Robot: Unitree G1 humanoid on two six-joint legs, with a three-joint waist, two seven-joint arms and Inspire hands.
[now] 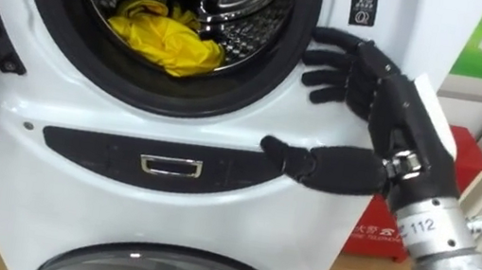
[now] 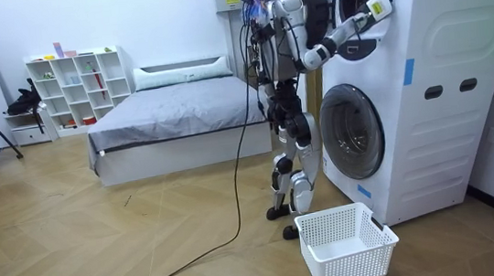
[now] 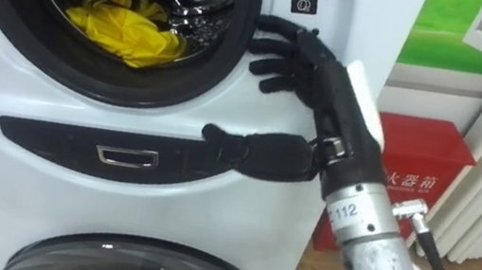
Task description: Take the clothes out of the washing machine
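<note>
The robot stands upright, close in front of the stacked white washing machine [image 1: 163, 210], with its right arm raised to the upper drum [image 1: 238, 29]. The yellow clothes [image 1: 165, 36] lie bunched on the floor of that drum, just inside its dark door ring and apart from any hand. The right hand [image 1: 364, 77] is at the right edge of the drum. Its fingers are nearly straight and spread, pointing toward the ring, and its thumb stretches out lower down, across the end of the dark panel [image 1: 95, 152] under the drum. It holds nothing. The fingertips seem to rest on the ring's rim, though contact cannot be confirmed. On the floor in front of the machine, beside the robot's feet, sits a white laundry basket [image 2: 345, 242].
</note>
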